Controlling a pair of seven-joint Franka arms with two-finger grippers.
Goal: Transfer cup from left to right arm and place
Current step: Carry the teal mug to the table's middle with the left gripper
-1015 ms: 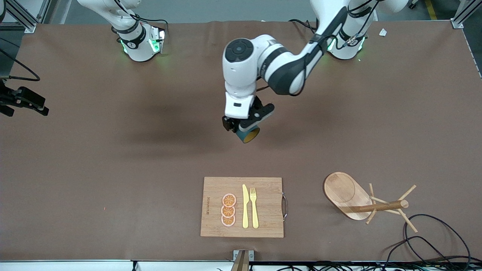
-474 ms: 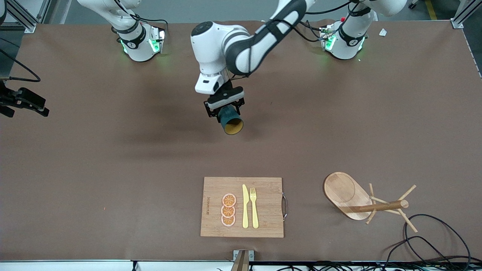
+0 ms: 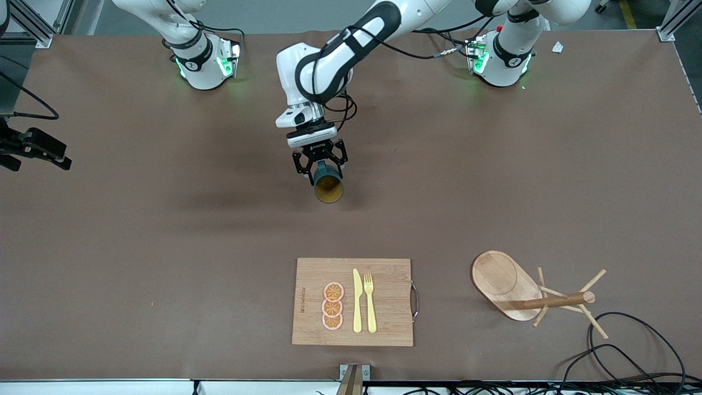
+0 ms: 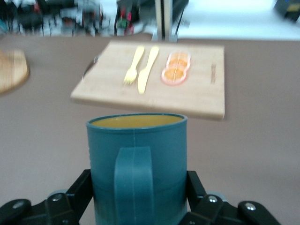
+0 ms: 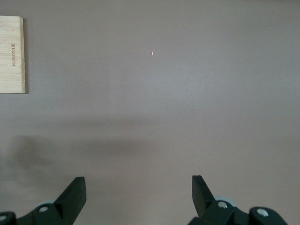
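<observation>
The dark teal cup (image 3: 328,186) hangs in the air over the middle of the table, tipped so its ochre inside faces the front camera. My left gripper (image 3: 320,166) is shut on it, a black finger pressed on each side. In the left wrist view the cup (image 4: 137,154) fills the space between the fingers (image 4: 82,187) of the left gripper (image 4: 138,185), its handle turned toward the camera. The right gripper (image 5: 138,185) is open over bare brown table and holds nothing. It shows at the left edge of the front view.
A wooden cutting board (image 3: 384,274) with a yellow knife, a fork and orange slices lies near the front edge. A toppled wooden mug tree (image 3: 559,300) and black cables (image 3: 630,351) lie toward the left arm's end. My black right gripper hangs at the right arm's end.
The left arm has swung toward the right arm's end of the table with the cup, and its wrist has turned so the cup's mouth faces the front camera. The right gripper stays open.
</observation>
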